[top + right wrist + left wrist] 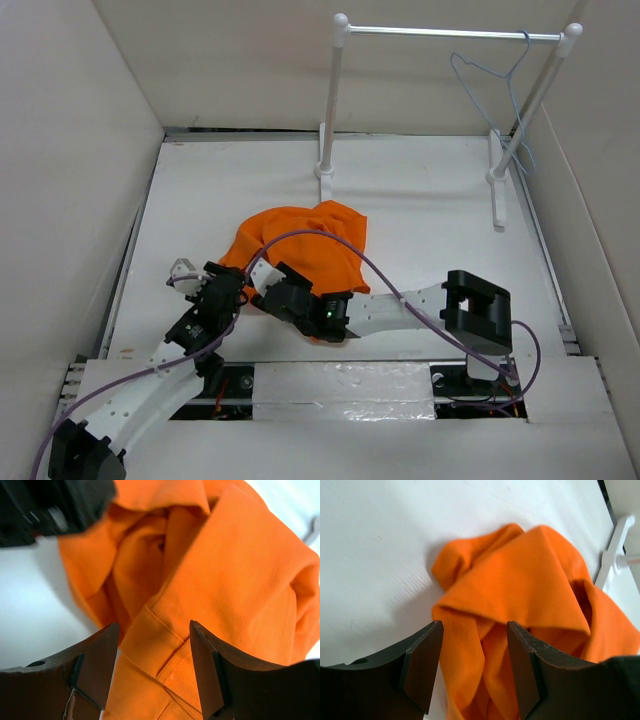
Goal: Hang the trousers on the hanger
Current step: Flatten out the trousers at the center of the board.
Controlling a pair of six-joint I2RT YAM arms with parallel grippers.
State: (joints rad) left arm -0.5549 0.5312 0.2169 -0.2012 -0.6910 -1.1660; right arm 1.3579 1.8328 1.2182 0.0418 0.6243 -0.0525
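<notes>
The orange trousers (305, 245) lie crumpled in a heap on the white table, near its middle. The pale blue-grey wire hanger (497, 75) hangs from the rail at the back right. My left gripper (235, 283) is open at the heap's near-left edge; in its wrist view its jaws straddle folds of the trousers (485, 645). My right gripper (268, 285) is open beside it over the heap's near edge; in its wrist view a seamed, waistband-like part of the trousers (165, 640) lies between its jaws. Neither holds cloth.
A white two-post rail stand (330, 100) with a metal crossbar (440, 33) stands at the back. White walls enclose the table on the left (70, 180) and right. The two arms are close together, with a purple cable (400, 295) arching over the right arm.
</notes>
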